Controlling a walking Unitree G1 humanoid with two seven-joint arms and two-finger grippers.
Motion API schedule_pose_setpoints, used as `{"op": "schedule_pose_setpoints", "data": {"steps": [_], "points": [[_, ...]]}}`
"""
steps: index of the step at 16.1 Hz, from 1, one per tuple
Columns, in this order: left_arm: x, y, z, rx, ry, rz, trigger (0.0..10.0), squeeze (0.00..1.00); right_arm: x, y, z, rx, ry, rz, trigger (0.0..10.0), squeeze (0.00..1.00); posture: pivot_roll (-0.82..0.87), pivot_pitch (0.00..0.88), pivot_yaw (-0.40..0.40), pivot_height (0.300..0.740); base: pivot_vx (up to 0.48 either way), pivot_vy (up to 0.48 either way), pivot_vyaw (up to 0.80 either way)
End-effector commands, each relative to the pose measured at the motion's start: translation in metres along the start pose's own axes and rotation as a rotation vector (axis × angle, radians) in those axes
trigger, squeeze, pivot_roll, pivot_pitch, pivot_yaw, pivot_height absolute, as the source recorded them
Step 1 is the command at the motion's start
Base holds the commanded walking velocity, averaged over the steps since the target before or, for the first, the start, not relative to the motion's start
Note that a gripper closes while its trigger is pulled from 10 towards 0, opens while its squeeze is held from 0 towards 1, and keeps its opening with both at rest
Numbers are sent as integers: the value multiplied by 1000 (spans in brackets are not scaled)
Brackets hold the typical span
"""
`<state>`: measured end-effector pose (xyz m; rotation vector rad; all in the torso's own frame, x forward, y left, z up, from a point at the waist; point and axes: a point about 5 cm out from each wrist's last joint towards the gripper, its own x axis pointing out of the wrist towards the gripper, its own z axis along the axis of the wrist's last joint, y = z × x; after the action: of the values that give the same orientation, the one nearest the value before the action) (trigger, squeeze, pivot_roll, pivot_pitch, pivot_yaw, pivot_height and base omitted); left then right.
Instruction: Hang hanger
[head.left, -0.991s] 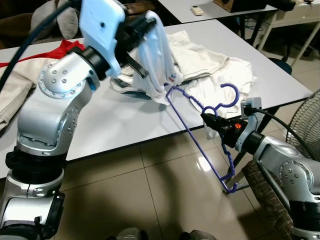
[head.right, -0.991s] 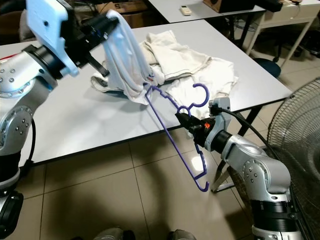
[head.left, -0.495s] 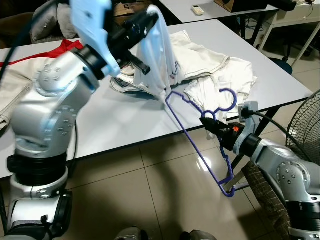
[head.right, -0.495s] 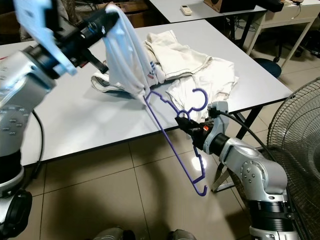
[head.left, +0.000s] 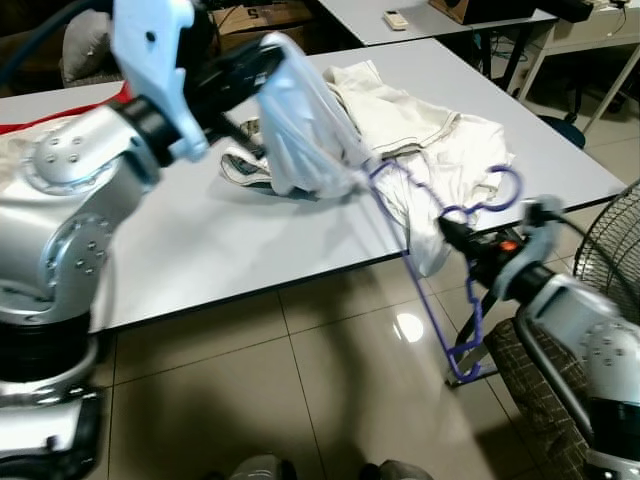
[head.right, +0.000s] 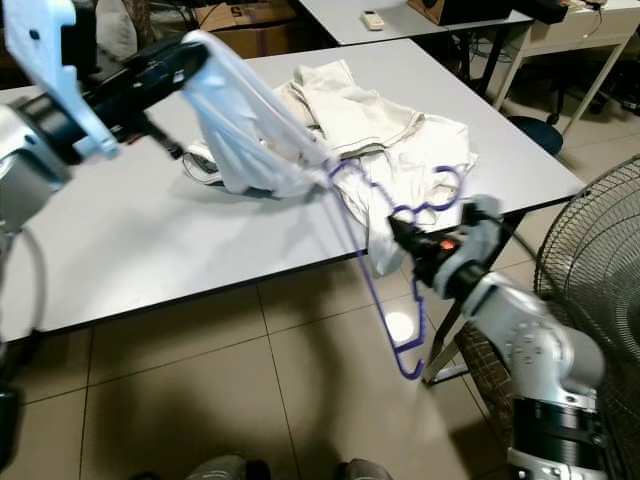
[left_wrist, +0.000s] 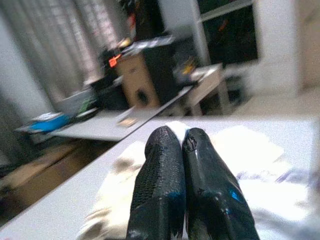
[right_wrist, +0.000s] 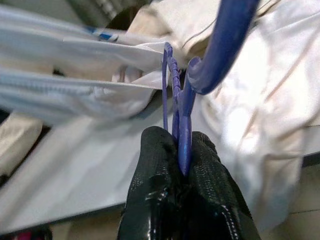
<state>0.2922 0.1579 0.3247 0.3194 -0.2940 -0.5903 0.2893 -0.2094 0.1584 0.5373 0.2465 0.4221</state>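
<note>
- Between right gripper (right_wrist: 182, 165) jaws: purple plastic hanger (head.left: 430, 290), pinched tight near its neck, just below hook; right wrist view shows both black fingers (right_wrist: 155, 175) pressed onto the purple bar.
- Hanger hangs tilted off the desk's front edge: hook up by the gripper, one shoulder end poking into the lifted cloth, other end low over the tiled floor (head.left: 300, 380).
- Left gripper (left_wrist: 182, 142) jaws pressed together on a fold of white garment (head.left: 305, 140); held up above the desk, cloth stretched down toward hanger's upper end.
- Garment's lower hem meets hanger shoulder; can't tell if bar is inside the opening or just touching.
- Behind: pile of white/cream clothes (head.left: 420, 130) on white desk (head.left: 230, 250), partly draping over front edge near right gripper.
- Red cloth (head.left: 60, 115) at desk's far left side.
- Fan w/ wire grille (head.right: 590, 280) beside right arm, on the floor.
- Frames motion-blurred.
</note>
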Motion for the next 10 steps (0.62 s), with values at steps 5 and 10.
{"op": "schedule_pose_setpoints", "data": {"steps": [5,10], "points": [[-17,-1,-54,207,280,12,0,0,-10,15,61,94,-291,48,10000,0,-153,74,42,740,0,0,0],[-21,-7,-72,203,311,9,0,0,-11,35,75,55,-295,120,10000,0,-162,78,34,740,0,0,0]]}}
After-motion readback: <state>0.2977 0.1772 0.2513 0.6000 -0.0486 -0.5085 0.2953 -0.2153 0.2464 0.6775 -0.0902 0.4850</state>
